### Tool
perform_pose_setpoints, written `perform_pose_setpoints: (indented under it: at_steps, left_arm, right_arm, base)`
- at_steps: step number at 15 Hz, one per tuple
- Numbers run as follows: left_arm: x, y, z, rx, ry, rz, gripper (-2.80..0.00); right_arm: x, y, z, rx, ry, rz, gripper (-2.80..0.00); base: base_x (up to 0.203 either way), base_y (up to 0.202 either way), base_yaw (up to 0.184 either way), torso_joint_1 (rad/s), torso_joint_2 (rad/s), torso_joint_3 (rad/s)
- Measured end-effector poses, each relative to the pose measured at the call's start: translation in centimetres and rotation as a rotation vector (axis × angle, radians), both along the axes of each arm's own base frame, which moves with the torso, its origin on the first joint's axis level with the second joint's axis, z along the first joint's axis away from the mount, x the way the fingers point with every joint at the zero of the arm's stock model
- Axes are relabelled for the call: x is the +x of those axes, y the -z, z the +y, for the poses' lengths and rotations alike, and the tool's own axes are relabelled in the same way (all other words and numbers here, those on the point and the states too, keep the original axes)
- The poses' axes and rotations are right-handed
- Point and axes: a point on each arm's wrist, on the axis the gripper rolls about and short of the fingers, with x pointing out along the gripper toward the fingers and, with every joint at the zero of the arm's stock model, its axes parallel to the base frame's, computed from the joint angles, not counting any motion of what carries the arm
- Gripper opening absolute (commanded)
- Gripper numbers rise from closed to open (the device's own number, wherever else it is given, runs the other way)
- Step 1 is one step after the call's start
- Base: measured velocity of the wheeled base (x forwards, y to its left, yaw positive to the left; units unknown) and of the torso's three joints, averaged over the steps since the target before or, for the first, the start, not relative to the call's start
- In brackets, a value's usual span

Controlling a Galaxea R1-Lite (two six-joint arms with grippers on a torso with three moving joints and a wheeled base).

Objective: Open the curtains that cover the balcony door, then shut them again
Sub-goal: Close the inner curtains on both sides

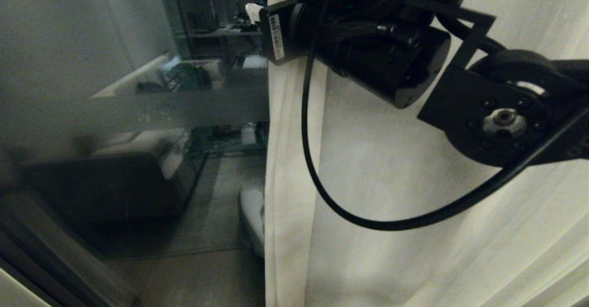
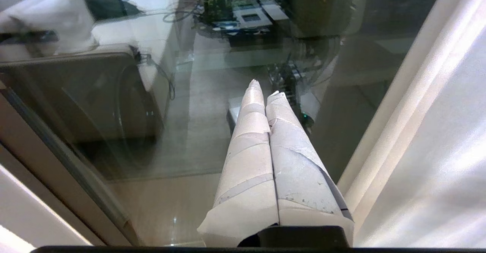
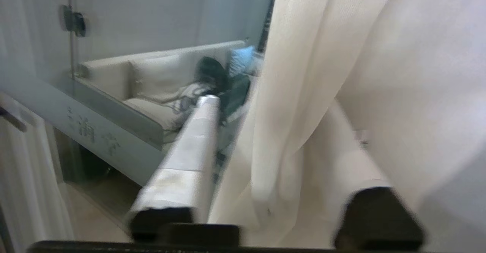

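Observation:
The right cream curtain (image 1: 391,205) hangs over the right half of the head view, its hemmed edge (image 1: 280,182) running down the middle. Left of it the balcony door (image 1: 138,67) stands uncovered, dark glass with a frosted band (image 1: 184,109). My right gripper (image 1: 255,12) reaches across the curtain's edge near the top. In the right wrist view my right gripper (image 3: 277,109) is open, its taped fingers (image 3: 190,150) wide apart with a fold of curtain (image 3: 288,93) hanging loose between them. My left gripper (image 2: 265,90) is shut and empty, pointing straight at the glass beside the curtain (image 2: 436,150).
The door's dark frame (image 1: 46,251) runs along the lower left. A small dark handle (image 3: 74,19) sits on the glass, and another cream panel (image 3: 30,169) hangs at the far side. The glass reflects a sofa (image 3: 152,78). My right arm's black cable (image 1: 322,192) loops before the curtain.

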Motion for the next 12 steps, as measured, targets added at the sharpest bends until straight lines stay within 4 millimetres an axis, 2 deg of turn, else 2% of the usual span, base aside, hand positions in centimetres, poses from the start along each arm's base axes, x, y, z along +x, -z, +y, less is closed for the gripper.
perform_pose_setpoints:
  at_steps: [6, 12]
  left_arm:
    - [0.0, 0.0, 0.0, 0.0, 0.0, 0.0, -2.8]
    - [0.0, 0.0, 0.0, 0.0, 0.0, 0.0, -2.8]
  right_arm:
    - [-0.6, 0.1, -4.6, -0.037, 0.064, 0.036, 0.0]
    - [-2.8, 1.3, -11.8, -0.107, 0.169, 0.115, 0.0]
  base:
    - [0.0, 0.0, 0.0, 0.0, 0.0, 0.0]
    - [0.0, 0.0, 0.0, 0.0, 0.0, 0.0]
